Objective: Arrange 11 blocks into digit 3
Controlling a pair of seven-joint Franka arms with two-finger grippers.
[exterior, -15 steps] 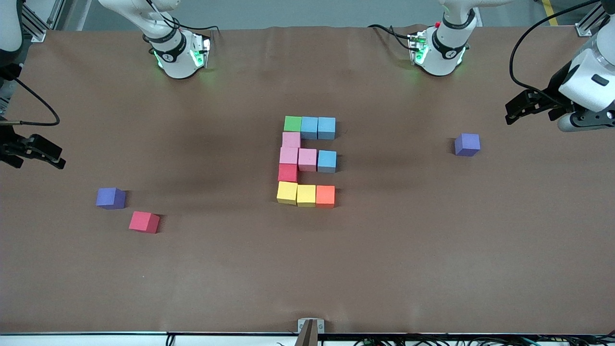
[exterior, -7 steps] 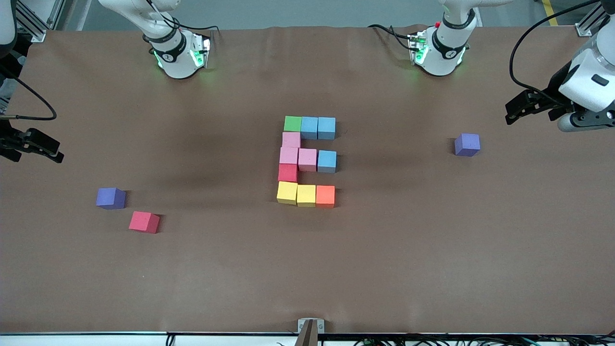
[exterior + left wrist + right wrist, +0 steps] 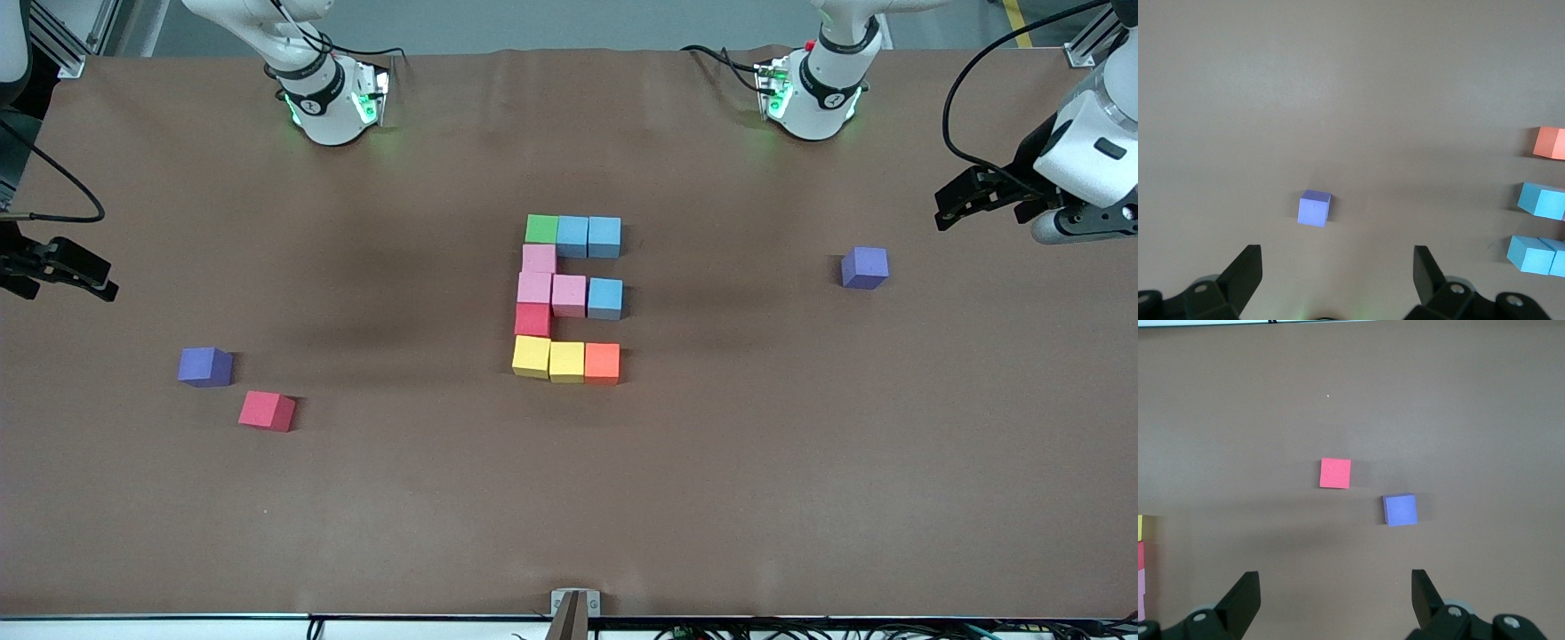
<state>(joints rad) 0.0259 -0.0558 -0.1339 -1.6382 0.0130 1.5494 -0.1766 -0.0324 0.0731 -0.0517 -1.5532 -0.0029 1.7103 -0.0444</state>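
Front view gives us the digit 3 [image 3: 567, 300] at the middle of the counter [image 3: 569, 498], a mirrored figure of touching cubes. Its bar farthest from the camera is a green block [image 3: 541, 228] and two light blue blocks [image 3: 588, 236]. The side runs down through two pink blocks [image 3: 537, 273] and a red block [image 3: 532, 319]. The middle bar adds a third pink block [image 3: 569, 295] and a light blue one [image 3: 605, 298]. The nearest bar is two yellow blocks [image 3: 548, 358] ending in an orange block [image 3: 602, 362].

Toward the right arm's end we see a purple cube [image 3: 205, 366] and, nearer the camera just beside it, a loose red cube [image 3: 267, 411]. A second purple cube [image 3: 864, 268] sits alone toward the left arm's end.

The right pincer [image 3: 62, 271] hangs over its end's edge of the counter, fingers spread and holding nothing. The left pincer [image 3: 978, 197] hangs over the left arm's end, likewise spread wide and holding nothing.
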